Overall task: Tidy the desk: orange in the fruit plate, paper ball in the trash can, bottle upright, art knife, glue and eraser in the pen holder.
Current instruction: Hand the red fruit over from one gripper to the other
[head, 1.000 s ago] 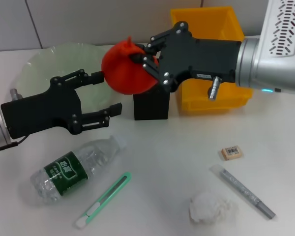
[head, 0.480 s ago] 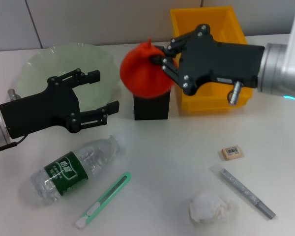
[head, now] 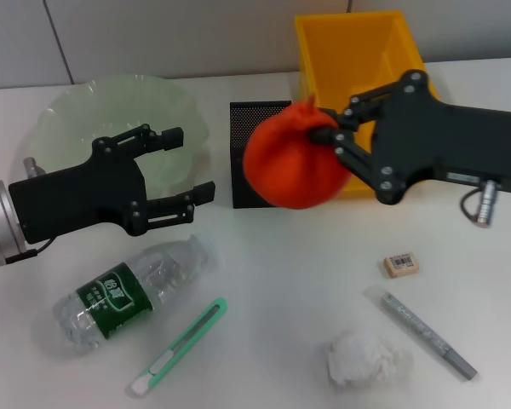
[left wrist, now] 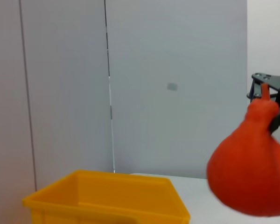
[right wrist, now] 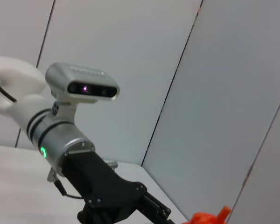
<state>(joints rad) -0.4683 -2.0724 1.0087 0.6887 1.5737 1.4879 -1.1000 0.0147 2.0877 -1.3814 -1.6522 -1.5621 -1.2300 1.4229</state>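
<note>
Desk: plain white tabletop (head: 281, 281) under grey wall panels, pretty cluttered.
Orange: soft-looking orange ball with a pinched stem tip (head: 291, 166), held up in the air in front of the black mesh pen holder (head: 249, 128), well short of the pale green glass fruit plate (head: 119, 98).
Right gripper (head: 334, 141): clamped on the orange's stem end, black fingers wrapped around the tip.
Left gripper (head: 180, 164): spread wide, nothing in it, hanging over the near edge of the plate and pointed at the orange.
Handling guess: looks light and squashy, more plush than real fruit; the narrow tip seems a handy but wobbly hold, so a grab around the round belly would probably be steadier.
Still lying around: clear plastic bottle with green label (head: 132, 292) on its side, mint green art knife (head: 179, 347) near it, white crumpled paper ball (head: 366, 360), grey glue stick (head: 419, 332), small tan eraser (head: 401, 265).
Bin: yellow plastic trash can (head: 358, 43) behind the right arm.
Hard to see: most of the pen holder hidden behind the orange; can front blocked by the arm; left wrist view only catches the orange and the bin, no fingers of its own.
</note>
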